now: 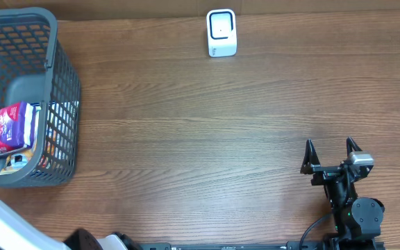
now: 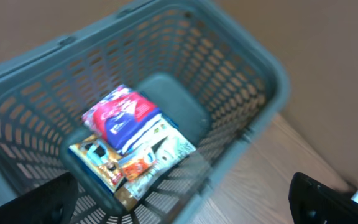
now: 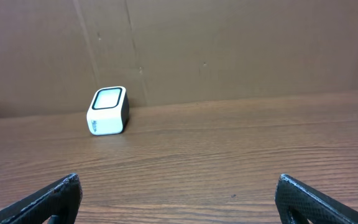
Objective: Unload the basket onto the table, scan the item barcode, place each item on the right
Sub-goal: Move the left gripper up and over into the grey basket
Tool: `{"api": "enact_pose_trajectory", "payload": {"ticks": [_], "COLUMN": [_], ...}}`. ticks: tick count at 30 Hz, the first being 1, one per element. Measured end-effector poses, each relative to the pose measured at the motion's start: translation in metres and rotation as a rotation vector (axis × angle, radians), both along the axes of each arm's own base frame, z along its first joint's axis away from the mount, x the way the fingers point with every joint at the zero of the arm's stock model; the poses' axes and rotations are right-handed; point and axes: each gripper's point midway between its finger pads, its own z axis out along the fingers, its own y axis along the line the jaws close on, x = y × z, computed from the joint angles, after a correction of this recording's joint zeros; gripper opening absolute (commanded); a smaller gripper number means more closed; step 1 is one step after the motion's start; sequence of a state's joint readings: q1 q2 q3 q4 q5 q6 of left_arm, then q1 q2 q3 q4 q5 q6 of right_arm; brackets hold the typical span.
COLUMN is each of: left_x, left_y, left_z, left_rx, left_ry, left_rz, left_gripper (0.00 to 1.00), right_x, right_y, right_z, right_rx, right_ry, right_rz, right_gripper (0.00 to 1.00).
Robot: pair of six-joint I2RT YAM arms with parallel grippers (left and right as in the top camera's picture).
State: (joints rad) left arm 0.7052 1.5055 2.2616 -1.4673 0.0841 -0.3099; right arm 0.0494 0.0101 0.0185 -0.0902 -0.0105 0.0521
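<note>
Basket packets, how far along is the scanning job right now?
Done: nothing visibly; the packets lie in the basket, and the scanner stands far from them, nothing before it. In hand: the left tool hangs open over the basket, empty; the right tool is open, facing the scanner. Left: grasp one and show it to the scanner.
</note>
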Motion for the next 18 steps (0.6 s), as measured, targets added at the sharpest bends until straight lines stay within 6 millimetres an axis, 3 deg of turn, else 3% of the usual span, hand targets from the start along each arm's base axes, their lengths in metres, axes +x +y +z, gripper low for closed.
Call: {"api": "enact_pose_trajectory", "payload": {"ticks": [6, 9, 18], "left_x": [0.023, 0.038, 0.067], "left_y": [0.043, 0.059, 0.092], "left_z": [-0.033, -0.059, -0.134], "left_rx": [-0.071, -0.119, -0.234], "left_ry": [0.046, 0.096, 0.242], "left_rz": [0.103, 0.125, 0.155], "left_gripper": [1.00, 1.00, 0.99], "right_x": [0.000, 0.000, 0.000], "right_y": [0.000, 0.000, 0.000], "right_z": [0.000, 0.000, 0.000], "right_rx": [0.000, 0.000, 0.000], "right_ry": [0.000, 0.000, 0.000], "right_rz": [-0.001, -0.001, 0.000], "right_gripper": [1.00, 1.00, 1.00]}}
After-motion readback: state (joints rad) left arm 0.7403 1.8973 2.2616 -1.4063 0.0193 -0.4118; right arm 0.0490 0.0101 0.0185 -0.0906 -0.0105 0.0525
